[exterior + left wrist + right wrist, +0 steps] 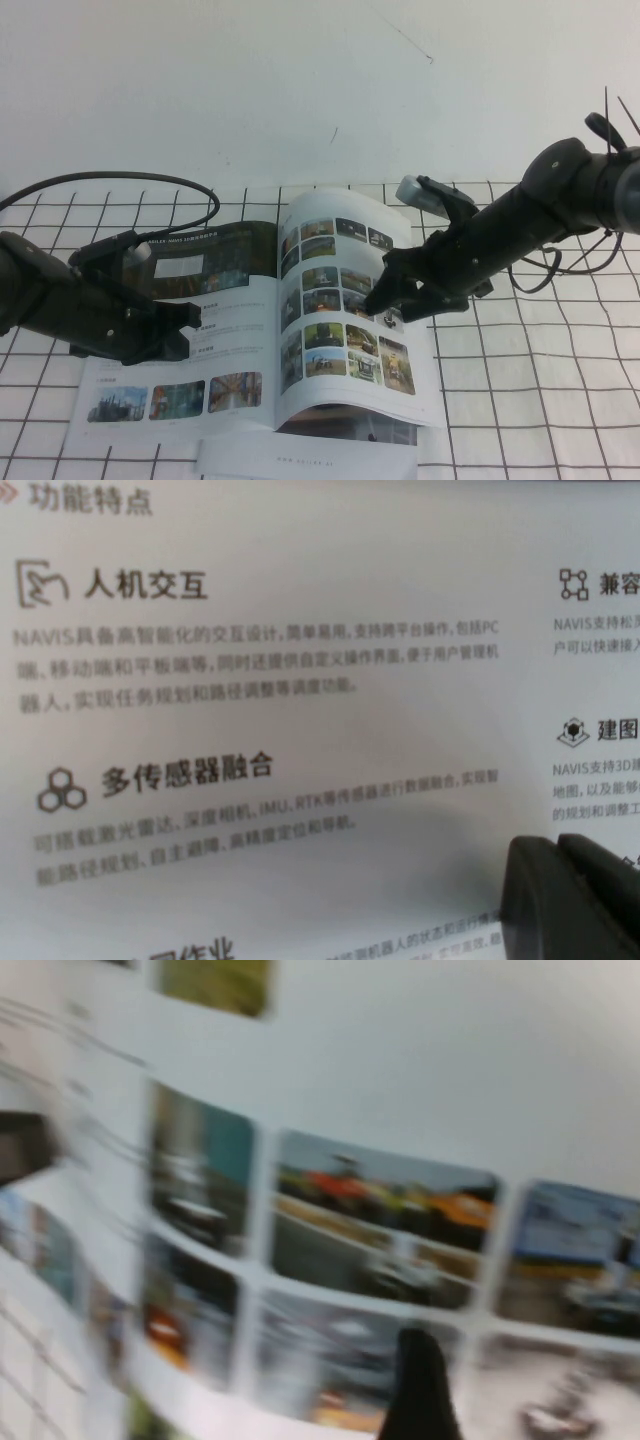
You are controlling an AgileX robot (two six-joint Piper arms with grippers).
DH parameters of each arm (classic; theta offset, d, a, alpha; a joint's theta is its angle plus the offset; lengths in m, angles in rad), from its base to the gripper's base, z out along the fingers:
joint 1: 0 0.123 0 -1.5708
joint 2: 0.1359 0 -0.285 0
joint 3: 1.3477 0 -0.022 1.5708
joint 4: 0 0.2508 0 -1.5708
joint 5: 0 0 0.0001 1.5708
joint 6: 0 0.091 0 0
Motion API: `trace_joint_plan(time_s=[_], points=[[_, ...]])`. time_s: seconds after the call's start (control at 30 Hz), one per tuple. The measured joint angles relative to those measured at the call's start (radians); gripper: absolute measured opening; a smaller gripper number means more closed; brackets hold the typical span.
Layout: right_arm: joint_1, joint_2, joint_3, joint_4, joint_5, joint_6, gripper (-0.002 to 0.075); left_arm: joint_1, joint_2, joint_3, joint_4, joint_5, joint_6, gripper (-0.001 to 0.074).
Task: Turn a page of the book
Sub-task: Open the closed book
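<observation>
The book (170, 400) lies open on the grid mat, its left page carrying a dark top banner and text. The page (330, 300), white with rows of small vehicle photos, arches up off the right side with its lower edge raised. My right gripper (385, 300) is at the page's outer edge and open. In the right wrist view one black finger (415, 1385) lies against the photo page (380, 1210); the other finger shows at the left edge. My left gripper (192, 318) is shut and presses on the left page; its closed fingers (560, 880) rest on the printed text (250, 680).
A white mat with a black grid (540, 380) covers the table. Another white printed sheet (300, 462) pokes out under the book's near edge. The left arm's black cable (120, 180) loops behind the book. Bare white surface (300, 80) lies beyond.
</observation>
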Motion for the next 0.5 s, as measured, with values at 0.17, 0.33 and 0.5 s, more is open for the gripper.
trace_joint_plan(time_s=[0.17, 0.33, 0.5], points=[[0.002, -0.01, 0.001, 0.203, 0.002, -0.126, 0.0476, 0.0, 0.0, 0.0, 0.0, -0.002, 0.0, -0.0003], [0.003, -0.01, 0.001, 0.319, 0.023, -0.189, 0.0475, 0.0, 0.0, 0.0, -0.003, -0.002, 0.0, -0.0003], [-0.008, -0.021, -0.007, 0.269, 0.045, -0.183, 0.0459, 0.0, 0.0, 0.0, -0.005, -0.002, 0.0, -0.0003]])
